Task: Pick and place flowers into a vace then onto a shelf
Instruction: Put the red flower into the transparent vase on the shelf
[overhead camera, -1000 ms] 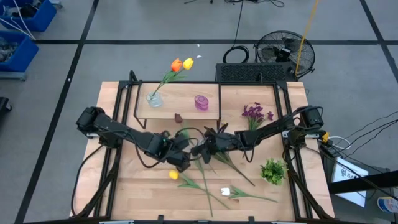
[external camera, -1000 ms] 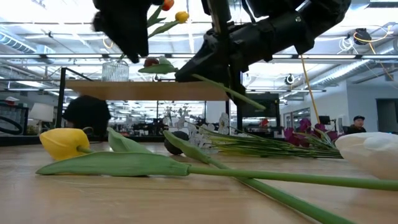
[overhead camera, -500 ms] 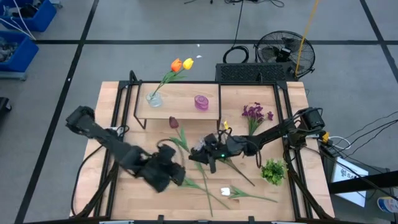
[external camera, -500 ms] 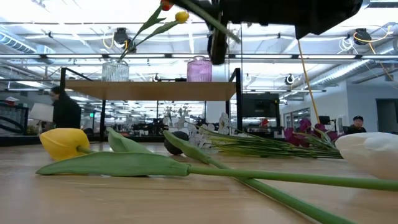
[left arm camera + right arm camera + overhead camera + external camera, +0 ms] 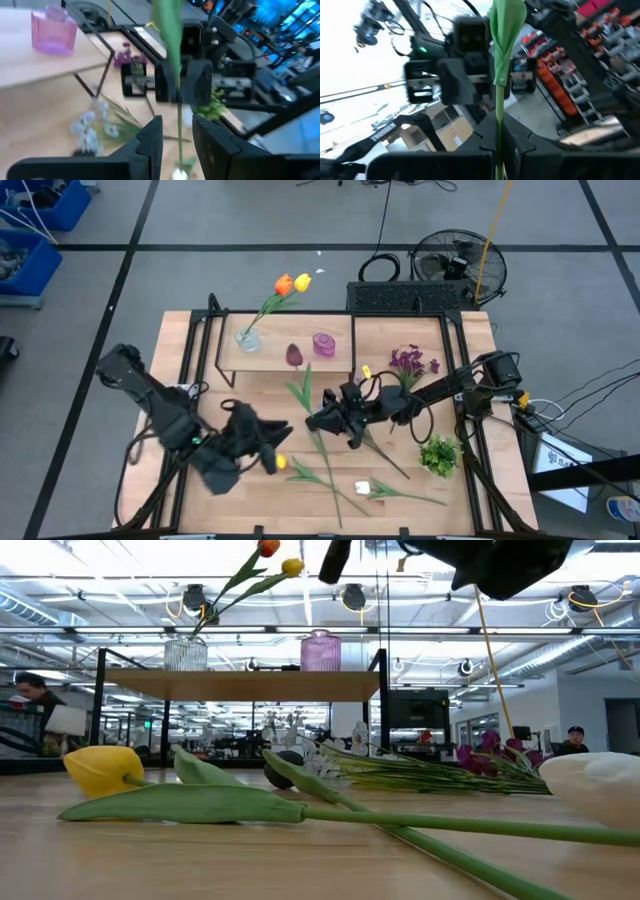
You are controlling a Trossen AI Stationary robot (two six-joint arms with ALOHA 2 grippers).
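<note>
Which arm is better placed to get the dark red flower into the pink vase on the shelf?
Right. Its end effector is shut on the dark red flower stem, the head already near the pink vase on the shelf. The left end effector is about as close, but part open.

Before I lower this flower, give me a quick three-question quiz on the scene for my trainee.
1. True or false: the right gripper is shut on the dark red flower.
2. What stands in the clear vase on the shelf? A. orange and yellow flowers B. a purple cluster C. nothing
3. Fill in: the pink vase holds ___ flowers.

Key: 1 true; 2 A; 3 no.
</note>
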